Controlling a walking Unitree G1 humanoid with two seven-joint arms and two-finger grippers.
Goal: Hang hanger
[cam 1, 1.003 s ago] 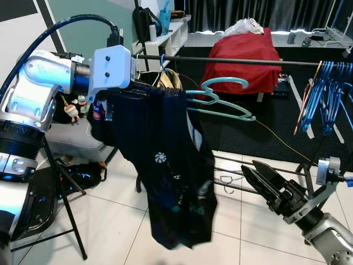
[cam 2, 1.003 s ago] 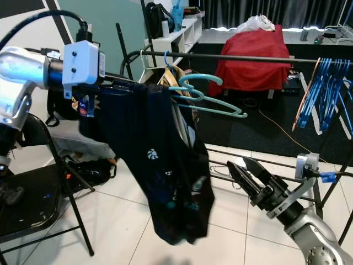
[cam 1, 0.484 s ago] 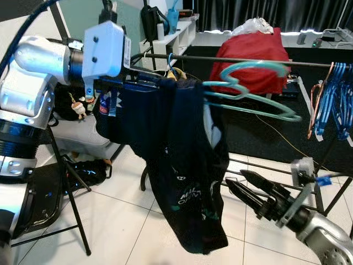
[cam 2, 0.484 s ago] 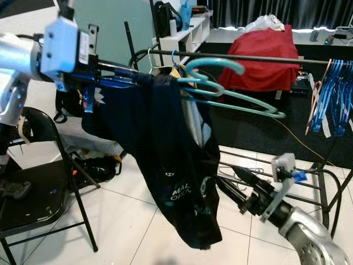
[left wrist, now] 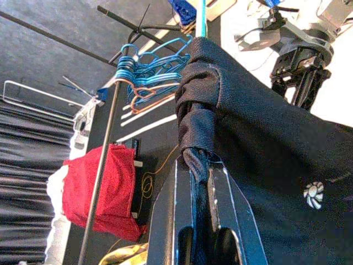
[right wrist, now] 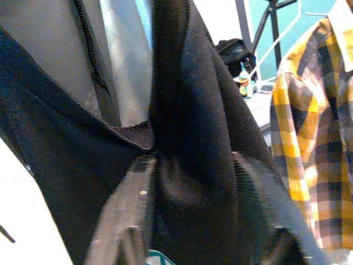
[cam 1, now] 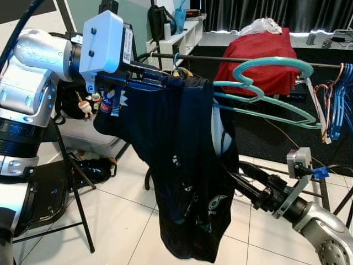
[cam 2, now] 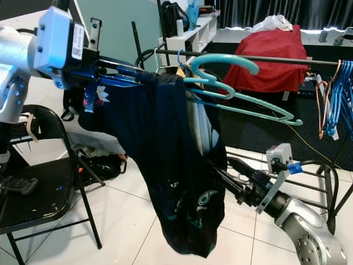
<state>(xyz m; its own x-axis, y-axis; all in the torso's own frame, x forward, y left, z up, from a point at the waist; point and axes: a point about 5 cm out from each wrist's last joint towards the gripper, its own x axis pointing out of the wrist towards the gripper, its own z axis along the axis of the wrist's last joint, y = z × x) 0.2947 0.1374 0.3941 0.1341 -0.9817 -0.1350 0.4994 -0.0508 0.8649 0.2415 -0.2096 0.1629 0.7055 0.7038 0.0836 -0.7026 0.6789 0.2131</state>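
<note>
The left claw (cam 1: 144,76) is reaching level toward the dark rail (cam 1: 231,59), its two fingers pinched tight on a bunched fold of one black garment (cam 1: 187,165), which is draping down from it. One teal hanger (cam 1: 265,91) is sticking out of that garment just below the rail, its hook curling up level with the rail and not visibly over it. The right claw (cam 2: 229,178) is pushing into the garment's lower side, well below the rail; its two fingers are spread with dark cloth between them. One bunch of blue hangers (cam 1: 339,94) is hanging at the rail's far end. One red-covered piece (cam 1: 256,52) is sitting beyond the rail.
</note>
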